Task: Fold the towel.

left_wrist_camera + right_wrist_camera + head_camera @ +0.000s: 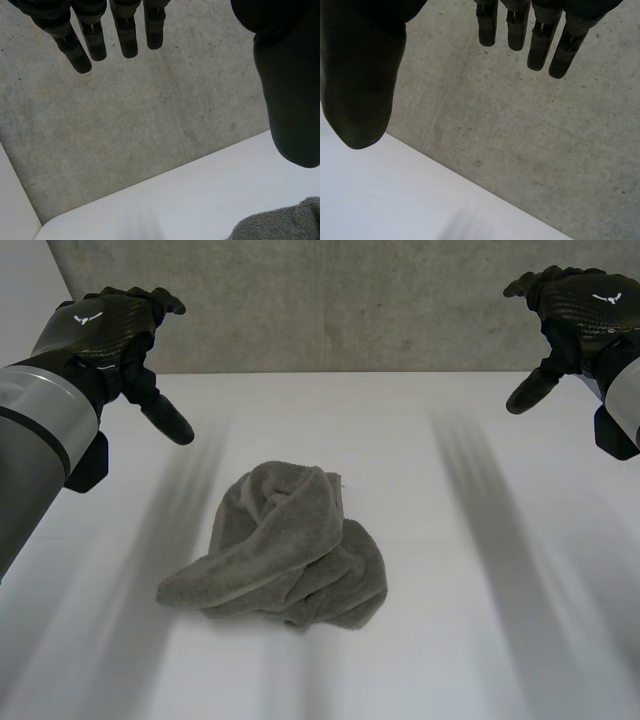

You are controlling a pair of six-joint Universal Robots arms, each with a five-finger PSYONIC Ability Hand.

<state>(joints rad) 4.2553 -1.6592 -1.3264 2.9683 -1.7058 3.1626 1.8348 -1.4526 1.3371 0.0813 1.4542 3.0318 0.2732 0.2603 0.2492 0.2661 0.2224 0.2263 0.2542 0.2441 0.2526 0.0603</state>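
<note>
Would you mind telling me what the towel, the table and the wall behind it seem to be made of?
Towel: grey terry cloth, going by its fuzzy nap.
Table: smooth matte white surface, perhaps laminate.
Wall: likely bare concrete, as it is grey, speckled and pitted.

Soft, diffuse light from above leaves the white table (430,640) bright and the concrete wall (330,300) evenly lit. The towel (285,545) casts a faint, narrow shadow along its near edge. Close to their wrist cameras, the left hand (290,100) and right hand (360,75) appear as dark, nearly featureless shapes.
</note>
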